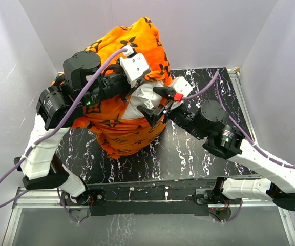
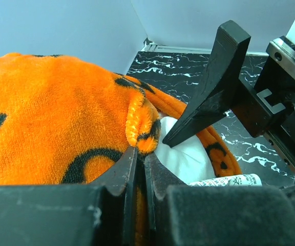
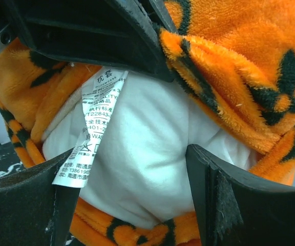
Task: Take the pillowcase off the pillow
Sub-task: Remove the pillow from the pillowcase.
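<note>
Seemingly L end effector pinches pillowcase hem, R end effector open round pillow

The top camera looks steeply down from above and behind the arm bases, taking in the whole table; each wrist camera looks out from just behind its own jaws, very close to the pillowcase; all three share the opening where the pillow shows.

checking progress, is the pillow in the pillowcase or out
Mostly in: only a white bulge of the pillow shows at the pillowcase opening.
</note>
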Robot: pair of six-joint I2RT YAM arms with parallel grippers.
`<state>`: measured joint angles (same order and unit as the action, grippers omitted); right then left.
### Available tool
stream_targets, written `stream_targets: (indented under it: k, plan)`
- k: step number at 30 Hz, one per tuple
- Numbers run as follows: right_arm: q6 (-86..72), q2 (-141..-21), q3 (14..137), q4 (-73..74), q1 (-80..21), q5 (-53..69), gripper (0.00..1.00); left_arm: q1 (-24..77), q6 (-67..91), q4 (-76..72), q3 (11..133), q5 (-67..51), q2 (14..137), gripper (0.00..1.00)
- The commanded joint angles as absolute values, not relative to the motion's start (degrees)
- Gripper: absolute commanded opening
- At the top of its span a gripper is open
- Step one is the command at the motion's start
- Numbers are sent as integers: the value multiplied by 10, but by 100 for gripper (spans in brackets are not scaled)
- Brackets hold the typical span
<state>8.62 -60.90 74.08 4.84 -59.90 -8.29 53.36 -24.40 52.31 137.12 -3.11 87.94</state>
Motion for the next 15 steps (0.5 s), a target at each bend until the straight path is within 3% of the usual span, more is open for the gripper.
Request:
stream_targets:
  k: [1, 6, 15]
  plan:
    - [146, -605, 749, 49, -594, -102, 79, 534, -236, 517, 1381, -69, 865, 0]
    - [193, -602, 760, 45, -569, -109, 85, 533, -227, 528, 1385, -75, 865, 0]
    - [221, -656, 743, -34, -529, 8, 86, 533, -213, 557, 1426, -112, 887, 0]
